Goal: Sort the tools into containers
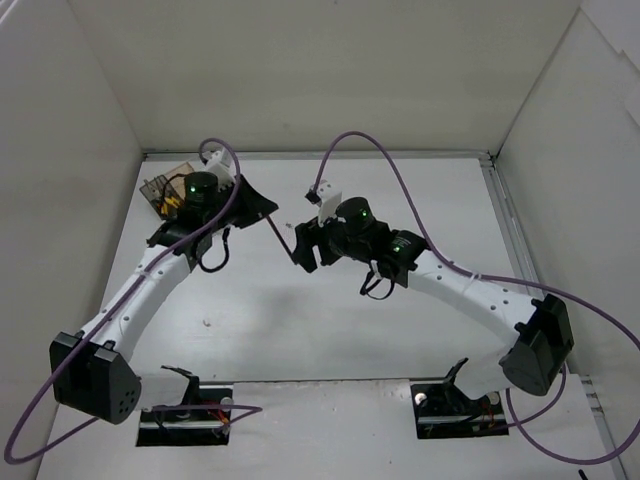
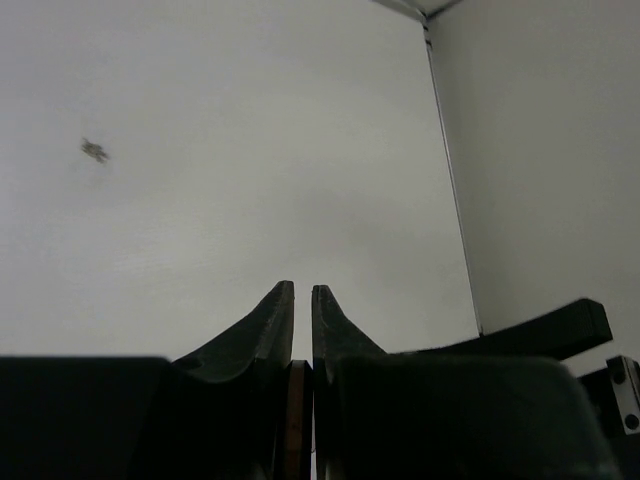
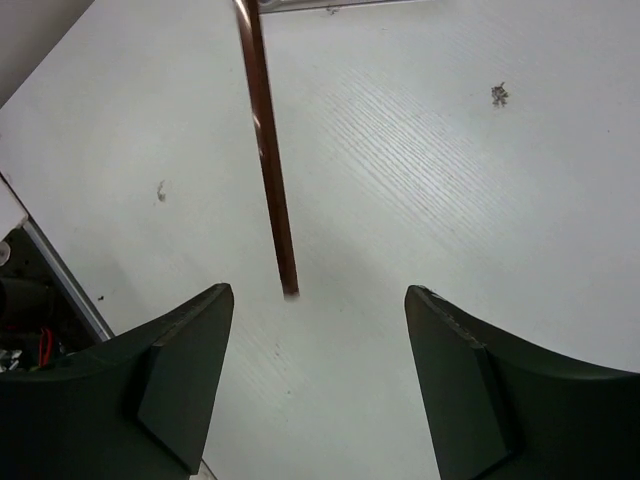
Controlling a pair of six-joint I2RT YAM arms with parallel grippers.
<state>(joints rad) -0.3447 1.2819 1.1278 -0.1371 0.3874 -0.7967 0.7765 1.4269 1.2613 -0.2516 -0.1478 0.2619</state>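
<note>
My left gripper (image 1: 262, 207) is shut on a slim dark brownish rod (image 1: 282, 238), which looks like the long arm of the hex key. The rod sits between the closed fingers in the left wrist view (image 2: 296, 400). It slants out toward my right gripper (image 1: 303, 250). In the right wrist view the right gripper (image 3: 320, 290) is open and empty, and the rod's free end (image 3: 288, 285) hangs above the table just ahead of the left finger (image 3: 180, 380). The clear organiser tray (image 1: 152, 188) stands at the back left, half hidden by the left arm, with yellow handles (image 1: 171, 206) in it.
White walls close the table at the left, back and right. Purple cables (image 1: 390, 165) loop over both arms. Black base mounts (image 1: 185, 415) (image 1: 455, 405) sit at the near edge. A small dark speck (image 1: 205, 323) lies on the table.
</note>
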